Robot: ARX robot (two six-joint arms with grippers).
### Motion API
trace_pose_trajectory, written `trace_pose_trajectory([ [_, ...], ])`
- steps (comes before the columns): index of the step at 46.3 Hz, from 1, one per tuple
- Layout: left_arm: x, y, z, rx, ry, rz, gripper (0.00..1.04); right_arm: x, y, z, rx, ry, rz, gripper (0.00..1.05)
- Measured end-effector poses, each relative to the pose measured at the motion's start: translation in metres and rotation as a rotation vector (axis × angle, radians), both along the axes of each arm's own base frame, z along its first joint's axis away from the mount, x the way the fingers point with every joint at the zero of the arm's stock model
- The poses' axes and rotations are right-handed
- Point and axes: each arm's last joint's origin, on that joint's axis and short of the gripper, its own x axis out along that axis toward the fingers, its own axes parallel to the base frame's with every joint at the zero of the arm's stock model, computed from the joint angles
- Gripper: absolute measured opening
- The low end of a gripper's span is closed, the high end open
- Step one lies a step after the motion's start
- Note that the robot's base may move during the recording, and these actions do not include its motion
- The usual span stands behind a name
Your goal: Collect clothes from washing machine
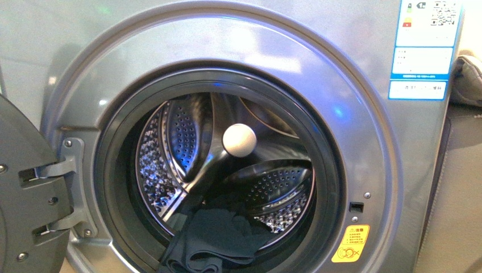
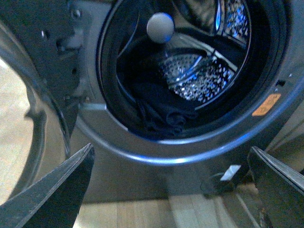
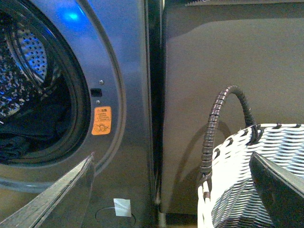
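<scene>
Clothes (image 1: 216,239) lie rumpled at the drum's front bottom, lapping onto the gasket of the washing machine (image 1: 364,170). Door (image 1: 25,199) hangs open on the left. White ball (image 1: 239,140) sits above the garment. Left gripper (image 2: 171,147) faces the porthole, fingers spread, empty. Right gripper (image 3: 171,154) is also spread and empty, near the white woven basket (image 3: 237,190) beside the machine.

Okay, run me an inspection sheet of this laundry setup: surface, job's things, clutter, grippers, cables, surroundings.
Surface: wooden floor in front of the machine.
Job's things: washing machine, door swung open; clothes rumpled at the drum's front lip.
Clutter: white ball in the drum opening.
Grippers: left gripper open, empty, facing the porthole; right gripper open, empty.
Cables: nothing seen.
Surroundings: white woven basket with dark handle, right of the machine; pale grey cloth at the right edge.
</scene>
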Motion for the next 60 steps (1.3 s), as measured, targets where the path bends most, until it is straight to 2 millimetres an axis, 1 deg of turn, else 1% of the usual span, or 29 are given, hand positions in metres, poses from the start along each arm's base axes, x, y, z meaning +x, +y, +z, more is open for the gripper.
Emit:
trace_pose_trajectory([
  [6, 0.014, -0.004, 0.026, 0.014, -0.066, -0.026, 0.98, 0.0, 0.0, 0.0, 0.0, 0.0, 0.0, 0.97],
  [8, 0.022, -0.007, 0.037, 0.022, -0.089, -0.035, 0.98, 0.0, 0.0, 0.0, 0.0, 0.0, 0.0, 0.97],
  [10, 0.028, -0.009, 0.042, 0.027, -0.097, -0.038, 0.98, 0.0, 0.0, 0.0, 0.0, 0.0, 0.0, 0.97],
  [12, 0.038, -0.013, 0.05, 0.033, -0.106, -0.043, 0.98, 0.0, 0.0, 0.0, 0.0, 0.0, 0.0, 0.97],
  [14, 0.045, -0.017, 0.054, 0.038, -0.111, -0.051, 0.98, 0.0, 0.0, 0.0, 0.0, 0.0, 0.0, 0.97],
  [19, 0.069, -0.03, 0.065, 0.06, -0.127, -0.083, 0.98, 0.0, 0.0, 0.0, 0.0, 0.0, 0.0, 0.97],
  [22, 0.085, -0.038, 0.069, 0.074, -0.128, -0.089, 0.98, 0.0, 0.0, 0.0, 0.0, 0.0, 0.0, 0.97],
  [24, 0.099, -0.045, 0.07, 0.086, -0.123, -0.103, 0.98, 0.0, 0.0, 0.0, 0.0, 0.0, 0.0, 0.97],
  [28, 0.136, -0.058, 0.061, 0.126, -0.047, -0.099, 0.98, 0.0, 0.0, 0.0, 0.0, 0.0, 0.0, 0.97],
  [31, 0.154, -0.063, 0.053, 0.135, -0.002, -0.101, 0.98, 0.0, 0.0, 0.0, 0.0, 0.0, 0.0, 0.97],
  [35, 0.183, -0.074, 0.044, 0.143, 0.037, -0.119, 0.98, 0.0, 0.0, 0.0, 0.0, 0.0, 0.0, 0.97],
  [41, 0.213, -0.087, 0.039, 0.152, 0.053, -0.133, 0.98, 0.0, 0.0, 0.0, 0.0, 0.0, 0.0, 0.97],
  [42, 0.215, -0.088, 0.038, 0.152, 0.054, -0.134, 0.98, 0.0, 0.0, 0.0, 0.0, 0.0, 0.0, 0.97],
  [46, 0.238, -0.096, 0.031, 0.155, 0.075, -0.138, 0.98, 0.0, 0.0, 0.0, 0.0, 0.0, 0.0, 0.97],
  [52, 0.266, -0.103, 0.017, 0.167, 0.117, -0.131, 0.98, 0.0, 0.0, 0.0, 0.0, 0.0, 0.0, 0.97],
  [60, 0.303, -0.113, -0.007, 0.185, 0.212, -0.134, 0.98, 0.0, 0.0, 0.0, 0.0, 0.0, 0.0, 0.97],
])
